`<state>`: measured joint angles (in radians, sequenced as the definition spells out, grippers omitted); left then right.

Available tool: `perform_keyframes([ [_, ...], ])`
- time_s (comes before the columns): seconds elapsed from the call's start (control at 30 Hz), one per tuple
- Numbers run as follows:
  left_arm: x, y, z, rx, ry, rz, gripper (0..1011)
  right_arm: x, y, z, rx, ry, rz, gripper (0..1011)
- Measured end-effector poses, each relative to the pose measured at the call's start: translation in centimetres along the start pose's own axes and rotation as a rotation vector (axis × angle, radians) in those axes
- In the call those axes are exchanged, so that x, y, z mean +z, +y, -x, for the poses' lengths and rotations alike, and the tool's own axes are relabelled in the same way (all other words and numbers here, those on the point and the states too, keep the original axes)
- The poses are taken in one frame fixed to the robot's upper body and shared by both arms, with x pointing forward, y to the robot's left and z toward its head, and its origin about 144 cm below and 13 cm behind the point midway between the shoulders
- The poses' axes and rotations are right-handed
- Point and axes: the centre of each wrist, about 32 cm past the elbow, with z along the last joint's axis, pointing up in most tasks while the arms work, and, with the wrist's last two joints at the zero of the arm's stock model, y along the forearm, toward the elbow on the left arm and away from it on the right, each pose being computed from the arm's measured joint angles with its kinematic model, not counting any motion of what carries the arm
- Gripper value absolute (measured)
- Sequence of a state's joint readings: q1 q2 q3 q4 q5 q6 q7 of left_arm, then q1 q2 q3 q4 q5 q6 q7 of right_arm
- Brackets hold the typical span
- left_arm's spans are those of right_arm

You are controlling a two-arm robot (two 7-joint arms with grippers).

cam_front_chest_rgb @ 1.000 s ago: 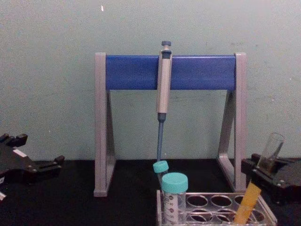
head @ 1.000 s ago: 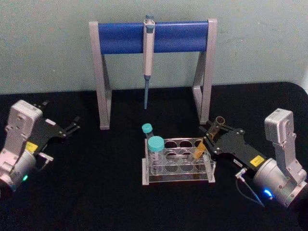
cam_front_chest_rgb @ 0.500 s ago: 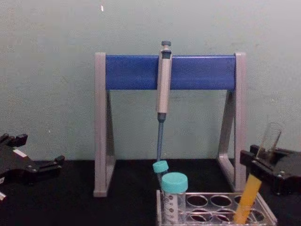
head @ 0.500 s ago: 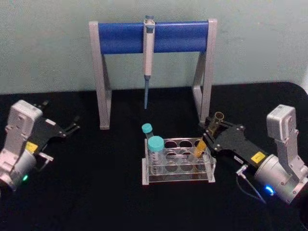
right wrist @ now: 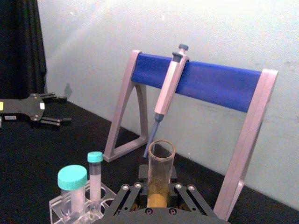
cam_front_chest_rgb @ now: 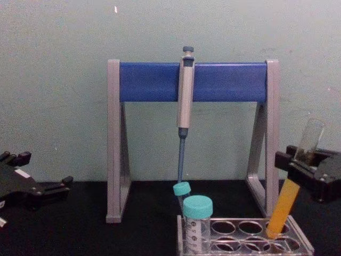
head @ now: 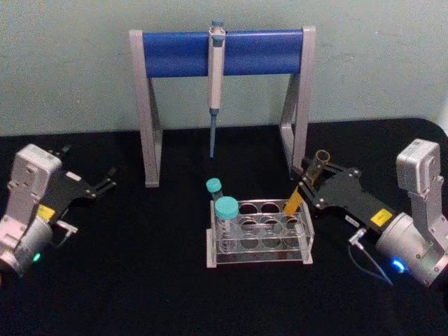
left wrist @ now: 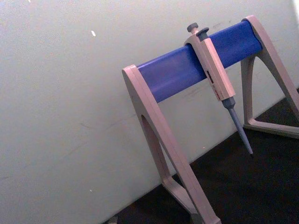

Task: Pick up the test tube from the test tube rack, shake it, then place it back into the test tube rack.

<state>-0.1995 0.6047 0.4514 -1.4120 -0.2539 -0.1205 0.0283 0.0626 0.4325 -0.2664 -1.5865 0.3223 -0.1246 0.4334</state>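
My right pincer (head: 313,183) is clamped on the upper part of the tube (head: 295,203), just off the right end of the rack (head: 257,255). The tube leans, with its orange bottom at the rack's back right hole; I cannot tell whether it is inside. A capped tube (head: 225,210) stands at the rack's left end. My left pincer (head: 87,168), spread wide and holding nothing, rests well left of the rack.

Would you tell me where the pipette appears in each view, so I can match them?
Head: pipette upper centre, hanging on the blue bar of the stand.
Chest: pipette centre, on the bar.
Left wrist: pipette on the bar, past the near leg.
Right wrist: pipette on the bar, behind the test tube held by the right gripper.
Shared landmark: the stand.
Left gripper sits parked at the head view's left.
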Motion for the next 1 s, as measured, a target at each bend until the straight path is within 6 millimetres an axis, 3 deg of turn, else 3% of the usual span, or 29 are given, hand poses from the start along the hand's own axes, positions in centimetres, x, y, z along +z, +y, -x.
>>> perform_keyframes([
  [0.67,0.0,0.0,0.0,0.0,0.0,0.0,1001,2.6,-0.8,0.1,0.016,0.001,-0.033,223],
  [1.0,0.0,0.0,0.0,0.0,0.0,0.0,1001,2.8,-1.0,0.3,0.025,-0.001,-0.038,223],
])
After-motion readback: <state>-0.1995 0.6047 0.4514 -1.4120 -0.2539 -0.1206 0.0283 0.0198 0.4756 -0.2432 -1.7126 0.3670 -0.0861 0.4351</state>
